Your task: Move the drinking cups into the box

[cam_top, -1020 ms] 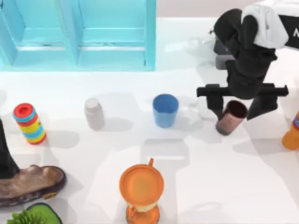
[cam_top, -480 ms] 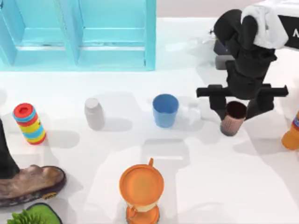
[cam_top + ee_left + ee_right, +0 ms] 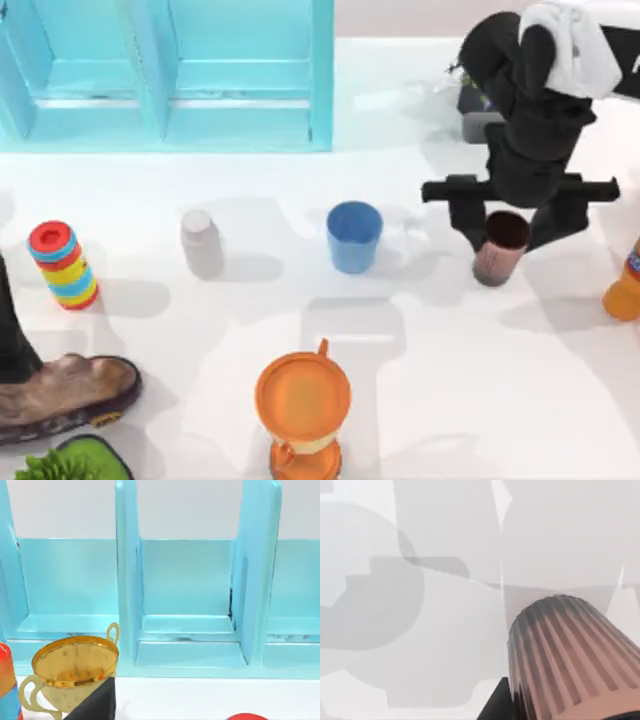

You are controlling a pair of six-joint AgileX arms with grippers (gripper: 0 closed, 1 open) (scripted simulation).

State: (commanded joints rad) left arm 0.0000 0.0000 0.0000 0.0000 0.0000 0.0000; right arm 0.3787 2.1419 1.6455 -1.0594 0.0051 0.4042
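1. Top view: right gripper sits over the brown ribbed cup at the table's right side. Its two dark fingers straddle the cup, one on each side. Whether they are pressing on the walls I cannot tell.
2. Cup stands roughly upright, mouth up, with a shadow under its base. Judgement: it is either gripped at the sides or about to be, since a side pinch suits a tapered, handleless shape.
3. Right wrist view: pinkish ribbed wall of the cup close to the camera, against white table. Contact with the pads is not visible here.
4. Blue cup stands upright near the table's middle, well apart from the brown one and untouched.
5. Turquoise box with partitioned compartments lies along the far edge, left of centre. Both cups are outside it, so the task is at an early stage.
6. Left arm is parked at the left edge.
7. Bystanders: grey-white bottle, orange two-handled trophy cup, striped stack, shoe, orange object at the right edge. The blue cup stands to the left of the brown cup.
8. Left wrist view: box compartments and a gold trophy cup.
9. Writing: no readable labels or brands.
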